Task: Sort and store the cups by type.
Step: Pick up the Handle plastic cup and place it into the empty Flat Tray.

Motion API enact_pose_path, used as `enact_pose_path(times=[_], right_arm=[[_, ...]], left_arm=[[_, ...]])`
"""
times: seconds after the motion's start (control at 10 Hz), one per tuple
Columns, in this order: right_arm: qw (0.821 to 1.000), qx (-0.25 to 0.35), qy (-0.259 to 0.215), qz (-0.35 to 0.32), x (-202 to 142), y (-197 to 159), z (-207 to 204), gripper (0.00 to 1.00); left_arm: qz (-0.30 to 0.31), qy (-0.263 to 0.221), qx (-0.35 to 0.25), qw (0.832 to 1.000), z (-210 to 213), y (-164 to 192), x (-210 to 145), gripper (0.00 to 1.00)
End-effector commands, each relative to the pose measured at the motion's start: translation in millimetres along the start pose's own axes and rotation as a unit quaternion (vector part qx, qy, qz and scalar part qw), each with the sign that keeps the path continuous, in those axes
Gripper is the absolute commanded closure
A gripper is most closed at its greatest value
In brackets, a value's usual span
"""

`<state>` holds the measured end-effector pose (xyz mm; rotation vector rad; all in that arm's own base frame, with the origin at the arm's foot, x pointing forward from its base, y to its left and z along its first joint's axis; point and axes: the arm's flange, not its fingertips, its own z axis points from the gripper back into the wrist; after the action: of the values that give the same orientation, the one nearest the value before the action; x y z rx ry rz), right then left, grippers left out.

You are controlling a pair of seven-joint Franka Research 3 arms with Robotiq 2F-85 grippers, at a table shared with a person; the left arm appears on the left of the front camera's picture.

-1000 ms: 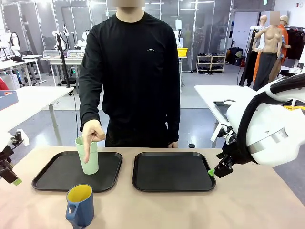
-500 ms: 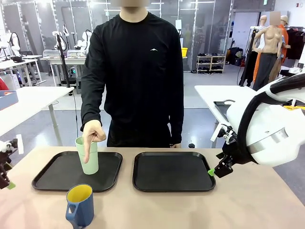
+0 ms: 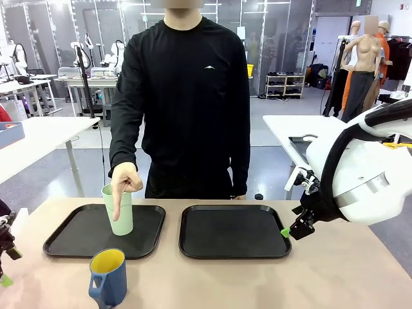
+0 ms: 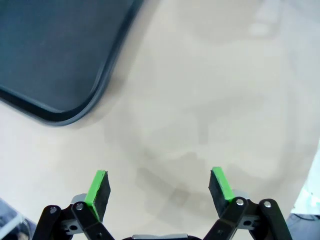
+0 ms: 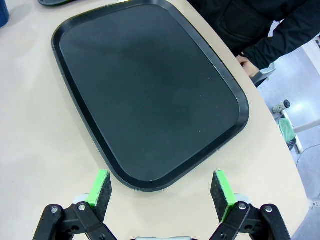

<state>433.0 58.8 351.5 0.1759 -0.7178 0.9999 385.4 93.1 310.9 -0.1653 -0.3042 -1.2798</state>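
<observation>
A: where's everything at rn?
B: mint tumbler (image 3: 118,209) standing on the left tray (image 3: 64,241), blue mug (image 3: 108,277) on the counter (image 3: 257,283) just in front. left end effector (image 4: 160,185) and right end effector (image 5: 161,189) both released, empty.

The right tray (image 3: 235,232) lies open from above. On the left tray (image 3: 71,235), the tumbler (image 3: 125,220) and the person's hand (image 3: 123,183) block the far right part. The mug (image 3: 108,278) stands just nearer.

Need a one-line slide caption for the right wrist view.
Right gripper, open, hovers at the rim of a black tray on the beige table.
</observation>
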Motion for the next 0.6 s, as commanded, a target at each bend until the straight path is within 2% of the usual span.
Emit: enact_pose_path(times=[0.0,0.2,0.5], right_arm=[[1.0,-0.001,0.0,0.0,1.0,1.2,-0.1,0.0],[1.0,-0.001,0.0,0.0,1.0,1.2,-0.1,0.0],[1.0,-0.001,0.0,0.0,1.0,1.2,-0.1,0.0]], left_arm=[[-0.023,-0.036,-0.025,0.999,-20.3,-58.2,-5.9,0.0],[-0.031,-0.082,-0.022,0.996,-30.5,-59.1,-10.4,0.0],[-0.051,-0.171,-0.043,0.983,-47.8,-62.5,-22.9,0.0]])
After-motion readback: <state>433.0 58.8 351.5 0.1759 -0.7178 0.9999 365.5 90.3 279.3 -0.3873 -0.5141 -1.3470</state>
